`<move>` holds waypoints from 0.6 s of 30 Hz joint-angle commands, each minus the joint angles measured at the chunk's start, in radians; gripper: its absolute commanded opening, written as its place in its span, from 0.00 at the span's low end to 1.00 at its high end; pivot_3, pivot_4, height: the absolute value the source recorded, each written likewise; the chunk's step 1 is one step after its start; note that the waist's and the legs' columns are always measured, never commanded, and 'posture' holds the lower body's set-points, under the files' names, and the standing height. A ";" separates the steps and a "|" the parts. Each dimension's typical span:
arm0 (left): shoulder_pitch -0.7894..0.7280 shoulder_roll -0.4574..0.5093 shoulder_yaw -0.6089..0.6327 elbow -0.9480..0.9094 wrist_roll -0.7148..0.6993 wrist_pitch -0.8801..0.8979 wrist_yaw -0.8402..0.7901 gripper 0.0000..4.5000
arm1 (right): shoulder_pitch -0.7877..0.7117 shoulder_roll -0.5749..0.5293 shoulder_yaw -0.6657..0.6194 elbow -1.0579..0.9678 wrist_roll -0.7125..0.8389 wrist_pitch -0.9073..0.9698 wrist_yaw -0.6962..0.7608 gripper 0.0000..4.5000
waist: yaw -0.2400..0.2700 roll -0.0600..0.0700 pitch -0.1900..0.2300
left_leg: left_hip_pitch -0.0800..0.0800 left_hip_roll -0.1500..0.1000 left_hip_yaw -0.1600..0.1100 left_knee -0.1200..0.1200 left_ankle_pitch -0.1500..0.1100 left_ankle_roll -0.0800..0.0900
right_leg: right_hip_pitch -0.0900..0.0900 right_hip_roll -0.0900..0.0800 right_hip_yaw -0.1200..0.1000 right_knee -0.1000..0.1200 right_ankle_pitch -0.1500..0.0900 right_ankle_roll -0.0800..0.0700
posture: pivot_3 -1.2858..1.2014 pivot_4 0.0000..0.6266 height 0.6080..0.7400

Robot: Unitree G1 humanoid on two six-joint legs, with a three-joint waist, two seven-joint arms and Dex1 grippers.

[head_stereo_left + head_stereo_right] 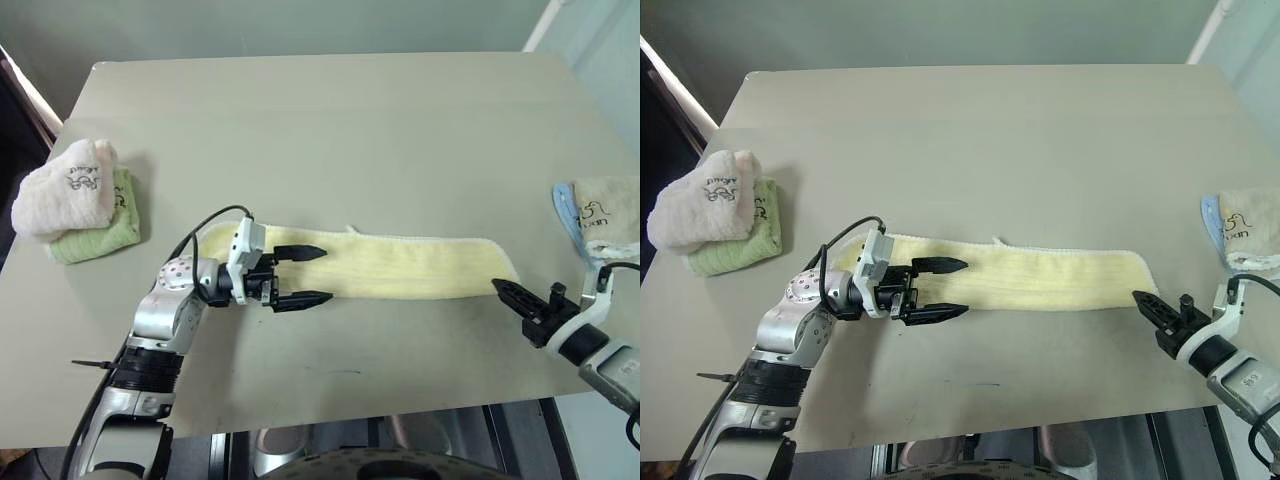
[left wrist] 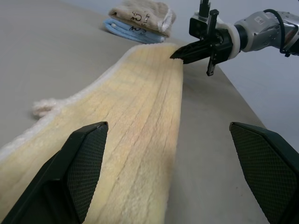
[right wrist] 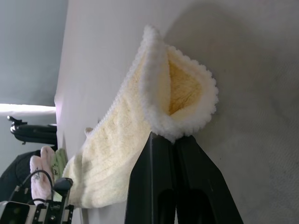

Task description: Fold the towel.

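Grippers sit over the near-middle of the grey table [image 1: 330, 120], one at each end of the towel [image 1: 400, 267]. Left gripper [image 1: 312, 275] points level toward the right, fingers spread wide apart, hovering over the towel's left end; one finger [image 1: 300, 252] over the cloth, the other over the near hem. Left wrist view confirms: both mesh-faced pads [image 2: 86, 156] apart with the ribbed yellow cloth running away between them, nothing clamped. Right gripper [image 1: 1146, 300] at the towel's right end, fingers pressed together. In the right wrist view the fingertips [image 3: 175, 142] meet at the curled whitish hem of the towel corner [image 3: 184, 93]; cannot tell whether any cloth is actually pinched between them or they are just touching its edge. Towel itself is pale yellow, folded into a long narrow strip lying flat, lengthwise left to right across the near-middle of the table, right corner lifted and curled a bit. Small loop tag [image 1: 352, 230] sticks out on its far edge.

Farther out, left side: pink folded towel [image 1: 62, 186] stacked on a green one [image 1: 105, 235]. Right edge: beige folded towel [image 1: 610, 215] on a blue one [image 1: 563, 210], well apart from the yellow strip.
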 commanded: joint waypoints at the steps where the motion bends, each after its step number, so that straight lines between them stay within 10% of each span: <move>1: -0.014 0.006 0.010 0.007 0.006 -0.034 -0.020 1.00 | 0.020 -0.005 -0.047 -0.015 0.011 -0.012 0.008 0.01 | 0.000 0.000 0.000 | 0.000 0.000 0.000 0.000 0.000 0.000 | 0.000 0.000 0.000 0.000 0.000 0.000 | 0.52 0.24 1.00; 18: -0.044 -0.002 0.014 0.132 0.035 -0.121 -0.082 1.00 | 0.145 -0.092 -0.220 0.078 -0.046 -0.011 0.152 0.01 | 0.003 0.000 0.000 | -0.001 0.000 0.000 0.000 -0.002 0.001 | 0.000 -0.001 0.000 0.000 -0.002 -0.001 | 0.52 0.24 1.00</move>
